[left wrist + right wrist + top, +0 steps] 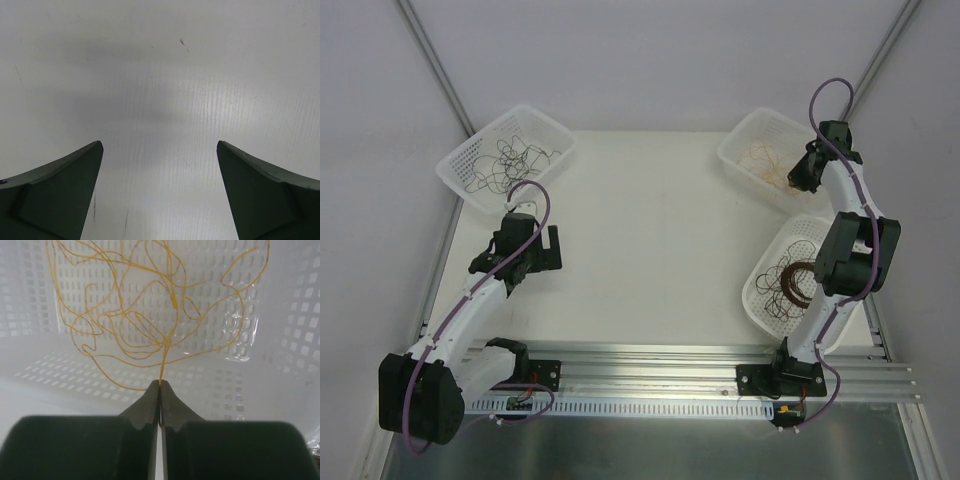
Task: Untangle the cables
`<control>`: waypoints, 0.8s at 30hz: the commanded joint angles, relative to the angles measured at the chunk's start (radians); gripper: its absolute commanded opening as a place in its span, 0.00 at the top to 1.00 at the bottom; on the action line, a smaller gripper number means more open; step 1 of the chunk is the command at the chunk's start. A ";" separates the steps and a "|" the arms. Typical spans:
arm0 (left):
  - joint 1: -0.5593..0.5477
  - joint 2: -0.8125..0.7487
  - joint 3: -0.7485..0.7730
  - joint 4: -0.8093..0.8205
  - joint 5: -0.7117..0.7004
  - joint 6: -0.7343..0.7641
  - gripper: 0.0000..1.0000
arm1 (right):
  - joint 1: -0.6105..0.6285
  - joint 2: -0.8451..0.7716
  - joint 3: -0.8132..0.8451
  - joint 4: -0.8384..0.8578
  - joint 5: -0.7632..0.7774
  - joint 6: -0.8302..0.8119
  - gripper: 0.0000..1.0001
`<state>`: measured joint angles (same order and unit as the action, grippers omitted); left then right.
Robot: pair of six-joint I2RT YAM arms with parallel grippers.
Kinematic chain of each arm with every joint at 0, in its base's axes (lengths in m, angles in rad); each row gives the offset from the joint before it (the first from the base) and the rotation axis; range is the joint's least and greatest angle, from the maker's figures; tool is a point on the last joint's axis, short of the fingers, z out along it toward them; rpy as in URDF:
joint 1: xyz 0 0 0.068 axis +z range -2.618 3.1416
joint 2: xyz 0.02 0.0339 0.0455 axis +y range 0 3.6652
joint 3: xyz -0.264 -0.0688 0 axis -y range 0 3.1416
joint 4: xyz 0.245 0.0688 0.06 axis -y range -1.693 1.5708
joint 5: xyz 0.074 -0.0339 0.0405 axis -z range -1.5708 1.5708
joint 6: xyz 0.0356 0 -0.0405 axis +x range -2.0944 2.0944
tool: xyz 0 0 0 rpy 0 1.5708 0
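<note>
The yellow cables lie loosely tangled in the white basket at the upper right of the overhead view. Your right gripper is clenched on one strand of them at its very tips. You appear to be at the pick-out step. Next, draw that strand up slowly so the loops can slip free. Your left gripper hangs released over the bare table, centre left.
</note>
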<state>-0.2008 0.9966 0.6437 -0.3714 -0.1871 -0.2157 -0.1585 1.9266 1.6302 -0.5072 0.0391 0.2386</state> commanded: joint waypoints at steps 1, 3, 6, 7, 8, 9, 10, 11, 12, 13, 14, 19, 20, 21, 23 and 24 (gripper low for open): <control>0.008 -0.009 0.016 0.022 -0.005 0.016 0.01 | -0.003 -0.081 0.080 0.059 -0.031 -0.008 0.97; 0.006 -0.007 0.017 0.020 -0.005 0.016 0.01 | -0.003 -0.064 0.121 0.068 -0.068 -0.033 0.97; 0.008 -0.009 0.016 0.020 -0.009 0.018 0.01 | -0.013 0.001 0.198 0.052 -0.079 -0.082 0.98; 0.008 -0.010 0.014 0.020 -0.009 0.018 0.01 | -0.018 0.023 0.212 0.052 -0.081 -0.091 0.98; 0.008 -0.012 0.016 0.022 -0.011 0.018 0.01 | -0.021 0.063 0.224 0.049 -0.081 -0.105 0.97; 0.008 -0.013 0.014 0.020 -0.012 0.018 0.01 | -0.030 0.084 0.252 0.041 -0.079 -0.114 0.96; 0.008 -0.015 0.014 0.020 -0.014 0.018 0.01 | -0.035 0.104 0.261 0.030 -0.074 -0.119 0.94; 0.008 -0.015 0.013 0.020 -0.015 0.019 0.01 | -0.039 0.120 0.266 0.026 -0.068 -0.127 0.91; 0.008 -0.018 0.013 0.020 -0.015 0.016 0.01 | -0.042 0.141 0.266 0.022 -0.061 -0.131 0.90; 0.006 -0.022 0.013 0.020 -0.014 0.018 0.01 | -0.050 0.144 0.261 0.019 -0.051 -0.134 0.87; 0.008 -0.024 0.011 0.020 -0.014 0.016 0.01 | -0.053 0.146 0.257 0.018 -0.048 -0.139 0.78; 0.008 -0.032 0.011 0.020 -0.011 0.016 0.01 | -0.061 0.101 0.246 -0.011 0.031 -0.214 0.48; 0.008 -0.032 0.011 0.020 -0.011 0.018 0.01 | -0.061 0.094 0.250 -0.023 0.045 -0.223 0.39; 0.006 -0.033 0.013 0.020 -0.011 0.019 0.01 | -0.061 0.081 0.250 -0.034 0.067 -0.232 0.35; 0.006 -0.038 0.013 0.022 -0.015 0.019 0.01 | -0.061 0.028 0.238 -0.062 0.082 -0.266 0.24; 0.008 -0.041 0.014 0.022 -0.015 0.021 0.01 | -0.061 0.008 0.232 -0.071 0.103 -0.274 0.20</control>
<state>-0.2008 0.9794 0.6437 -0.3710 -0.1875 -0.2157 -0.2192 2.0632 1.8542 -0.5415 0.0708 0.0292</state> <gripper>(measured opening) 0.991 0.758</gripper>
